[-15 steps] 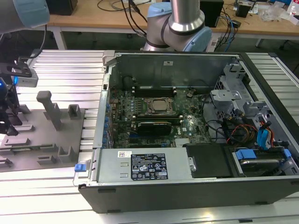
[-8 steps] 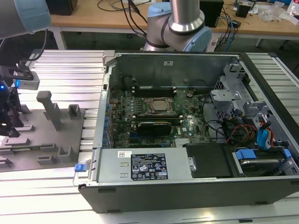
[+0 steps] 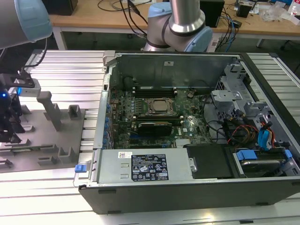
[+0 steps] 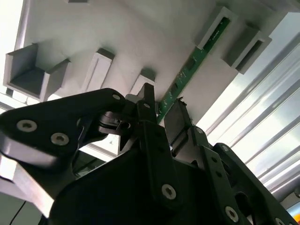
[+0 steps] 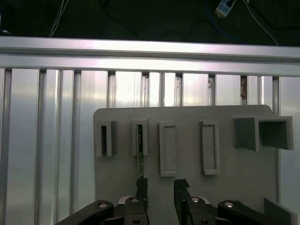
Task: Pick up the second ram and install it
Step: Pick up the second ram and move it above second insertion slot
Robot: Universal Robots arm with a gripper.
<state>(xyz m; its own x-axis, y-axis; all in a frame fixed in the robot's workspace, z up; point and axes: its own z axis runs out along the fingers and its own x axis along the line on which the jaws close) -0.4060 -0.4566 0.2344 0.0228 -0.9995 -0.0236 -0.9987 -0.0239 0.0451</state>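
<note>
Exterior view: the end effector [image 3: 10, 126] hangs over the grey fixture plate [image 3: 47, 140] at the exterior view's left edge. It is well apart from the open computer case [image 3: 187, 190], which takes up the centre and the exterior view's right of the slatted bench [image 3: 70, 70]. Second wrist view: the second ram [image 4: 187, 70], a thin green stick, stands on edge in a slotted holder [image 4: 213, 30] of the plate. One end reaches between the two dark fingers [image 4: 149, 112], which stand apart and grasp nothing. First wrist view: the second ram [image 5: 139, 157], seen edge-on, lines up almost with one finger [image 5: 140, 187] rather than with the middle of the gap. Judged risk: closing from this offset could shove the stick sideways in its holder. The skewed or shallow grip that results could make it bind on lifting or slip free.
</note>
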